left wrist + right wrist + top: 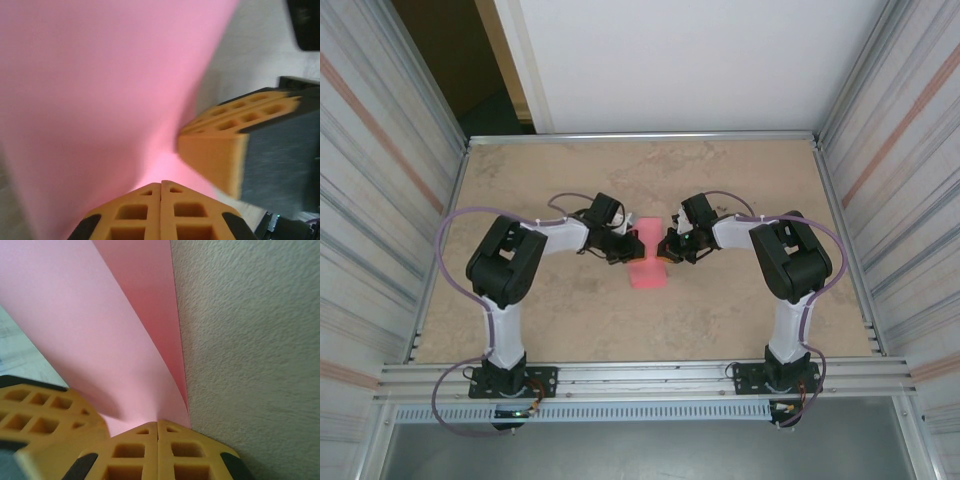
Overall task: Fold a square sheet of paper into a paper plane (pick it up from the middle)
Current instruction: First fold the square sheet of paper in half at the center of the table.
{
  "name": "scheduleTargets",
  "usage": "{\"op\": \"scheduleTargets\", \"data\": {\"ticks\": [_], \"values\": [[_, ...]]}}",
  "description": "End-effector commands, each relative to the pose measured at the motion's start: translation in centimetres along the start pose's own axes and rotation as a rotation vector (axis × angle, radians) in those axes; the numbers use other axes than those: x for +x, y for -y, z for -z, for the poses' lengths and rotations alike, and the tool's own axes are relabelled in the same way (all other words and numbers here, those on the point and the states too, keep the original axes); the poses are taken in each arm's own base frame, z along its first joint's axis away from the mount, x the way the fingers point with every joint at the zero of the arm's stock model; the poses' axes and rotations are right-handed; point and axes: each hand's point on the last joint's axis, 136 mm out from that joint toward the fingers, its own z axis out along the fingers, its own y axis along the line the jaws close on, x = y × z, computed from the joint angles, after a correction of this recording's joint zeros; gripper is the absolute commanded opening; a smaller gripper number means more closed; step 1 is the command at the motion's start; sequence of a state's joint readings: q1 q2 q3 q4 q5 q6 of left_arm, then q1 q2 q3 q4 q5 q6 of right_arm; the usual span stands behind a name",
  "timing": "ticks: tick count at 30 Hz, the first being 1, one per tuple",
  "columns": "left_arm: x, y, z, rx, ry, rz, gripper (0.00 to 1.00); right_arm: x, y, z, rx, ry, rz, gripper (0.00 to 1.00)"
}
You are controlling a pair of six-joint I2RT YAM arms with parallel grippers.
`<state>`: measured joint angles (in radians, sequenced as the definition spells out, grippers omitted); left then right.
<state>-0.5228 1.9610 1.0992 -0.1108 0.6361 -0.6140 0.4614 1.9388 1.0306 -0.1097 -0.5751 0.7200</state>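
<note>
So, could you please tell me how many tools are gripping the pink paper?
2. The left tool is shut on the pink paper from its left side, and the right tool is shut on it from its right side.

Top cam overhead — wrist cams close-up, sharing sheet (648, 270).
</note>
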Motion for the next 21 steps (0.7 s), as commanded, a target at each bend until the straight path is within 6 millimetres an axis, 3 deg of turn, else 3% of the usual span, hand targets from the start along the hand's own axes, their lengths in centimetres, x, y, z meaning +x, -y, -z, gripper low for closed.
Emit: {"op": "scheduleTargets", "data": {"ticks": [1,7,10,16,18,21], "values": [[1.0,-2.2,0.1,-0.014,-0.007,0.057,0.0,6.4,11.1,-1.1,0.37,-0.17,-0.172,0.0],[2.0,-6.1,1.9,-0.054,0.014,0.13,0.0,6.7,11.5,-1.0,0.379,-0.173,-0.178,0.0],[1.2,-6.3,3.3,-0.041,0.047,0.144,0.0,6.8,11.8,-0.9,0.388,-0.176,-0.182,0.0],[-1.5,-1.2,4.7,0.048,0.09,0.047,0.0,6.7,11.7,-0.9,0.387,-0.174,-0.179,0.0],[-1.9,0.9,4.2,0.077,0.087,0.003,0.01,6.6,11.6,-0.9,0.387,-0.172,-0.18,0.0],[-2.2,2.4,2.7,0.089,0.066,-0.03,0.01,6.5,11.6,-0.9,0.388,-0.171,-0.18,0.0]]}}
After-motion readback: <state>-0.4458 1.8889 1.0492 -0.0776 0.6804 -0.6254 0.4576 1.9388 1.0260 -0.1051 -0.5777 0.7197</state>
